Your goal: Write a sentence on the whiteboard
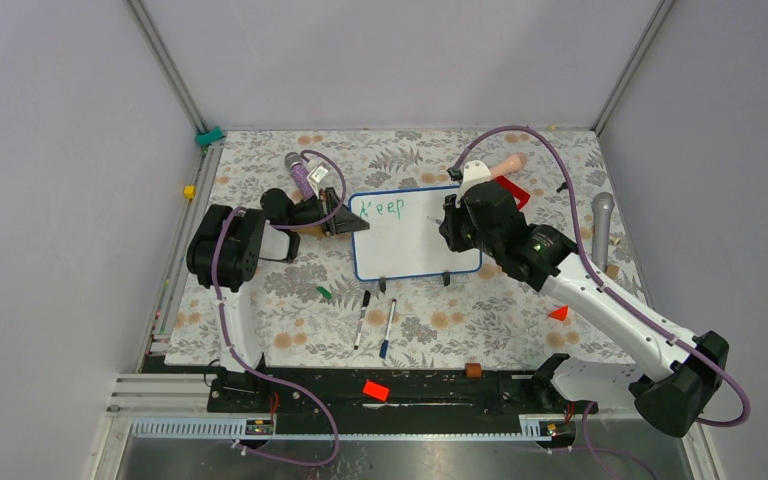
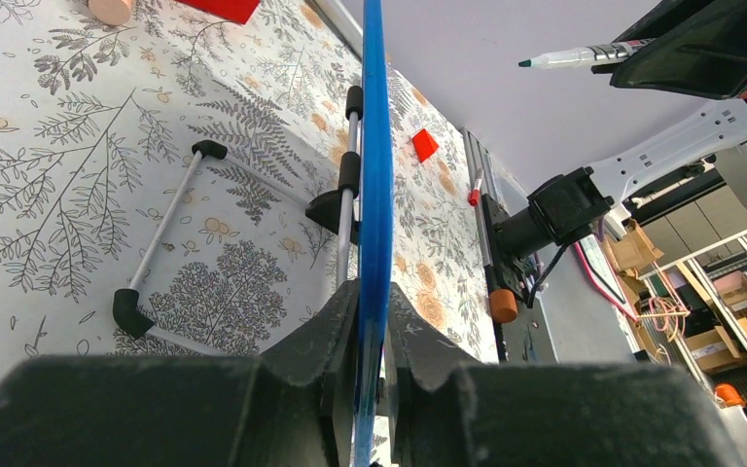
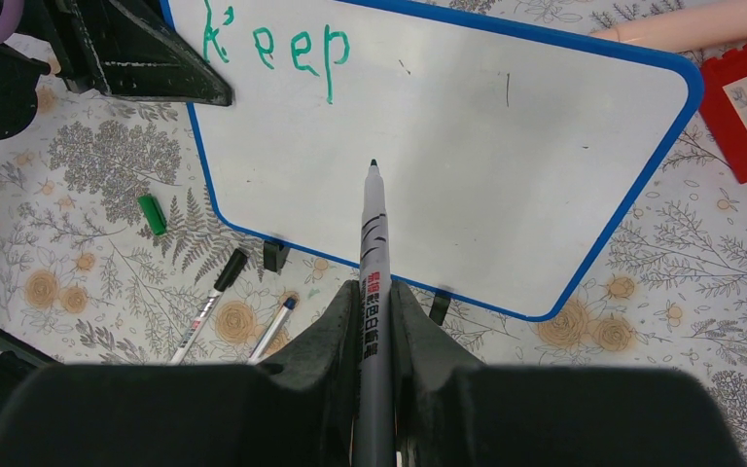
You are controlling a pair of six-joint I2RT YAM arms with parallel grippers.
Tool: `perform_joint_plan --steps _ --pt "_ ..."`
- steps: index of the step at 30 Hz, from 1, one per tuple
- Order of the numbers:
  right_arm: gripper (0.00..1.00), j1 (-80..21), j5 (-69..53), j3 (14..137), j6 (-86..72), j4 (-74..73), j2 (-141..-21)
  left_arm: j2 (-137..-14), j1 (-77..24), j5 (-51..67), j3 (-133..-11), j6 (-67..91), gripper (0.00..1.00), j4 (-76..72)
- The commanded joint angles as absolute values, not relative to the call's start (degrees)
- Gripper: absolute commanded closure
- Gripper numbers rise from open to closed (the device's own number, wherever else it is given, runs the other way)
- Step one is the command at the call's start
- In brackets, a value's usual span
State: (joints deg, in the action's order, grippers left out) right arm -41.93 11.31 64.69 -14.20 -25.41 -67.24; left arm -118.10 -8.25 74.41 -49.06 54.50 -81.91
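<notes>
The left pincer [image 2: 370, 292] is clamping the blue rim of the whiteboard [image 1: 420, 245] at its left edge, jaws closed on it. The right pincer [image 3: 374, 292] is gripping a marker [image 3: 373, 224], jaws closed on the barrel. The desk [image 1: 260, 290], under a floral cloth, is carrying the whiteboard near its centre, between the two arms, black feet toward the bases. The marker tip is pointing at the blank middle of the board and, in the left wrist view, is standing off its surface. The sentence [image 3: 277, 44] is showing one green word, "Keep", at the board's top left corner. Two pens [image 1: 362, 318] are lying just in front of the board, a green cap [image 3: 152, 214] near them.
</notes>
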Motion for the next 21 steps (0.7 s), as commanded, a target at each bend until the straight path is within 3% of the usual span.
perform_joint_plan --steps 1,21 --pt "1.0 -41.8 12.0 65.3 -14.6 -24.3 -66.5 -116.8 -8.9 76.1 -50.6 54.5 0.85 -84.3" --pt "1.0 -41.8 12.7 64.1 -13.4 -24.1 -65.2 -117.2 -8.9 76.3 -50.9 54.9 0.85 -84.3"
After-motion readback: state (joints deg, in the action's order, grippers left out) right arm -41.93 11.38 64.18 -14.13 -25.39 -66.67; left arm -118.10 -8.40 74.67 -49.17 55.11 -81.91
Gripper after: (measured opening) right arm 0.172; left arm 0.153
